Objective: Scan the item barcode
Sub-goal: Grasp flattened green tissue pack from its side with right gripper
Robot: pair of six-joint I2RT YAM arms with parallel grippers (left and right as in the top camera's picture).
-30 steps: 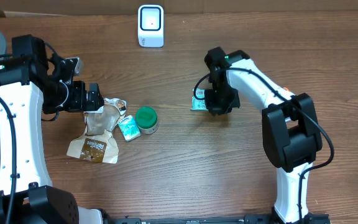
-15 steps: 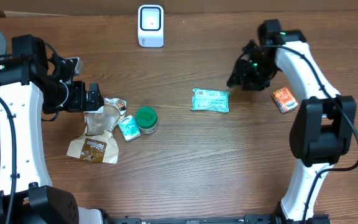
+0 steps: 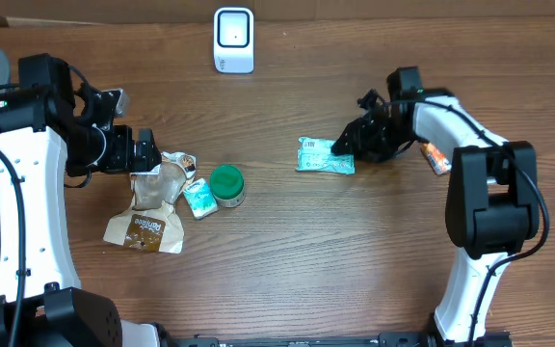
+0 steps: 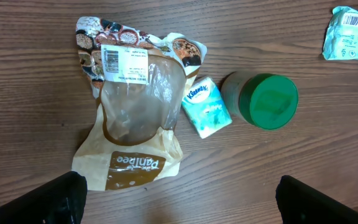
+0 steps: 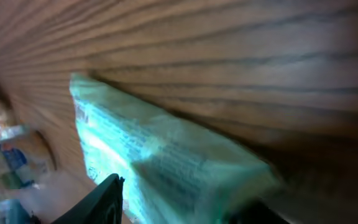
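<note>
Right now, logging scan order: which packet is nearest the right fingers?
The pale green packet mid-table, its edge at the right fingers. The Kleenex pack and brown bag lie far left; the orange packet lies farther off.

Your overhead view looks straight down on the whole tabletop [image 3: 277,260] from far off. Your left wrist view looks down from nearer. Your right wrist view skims low, very close and blurred. All three share the green packet [image 3: 326,155].
</note>
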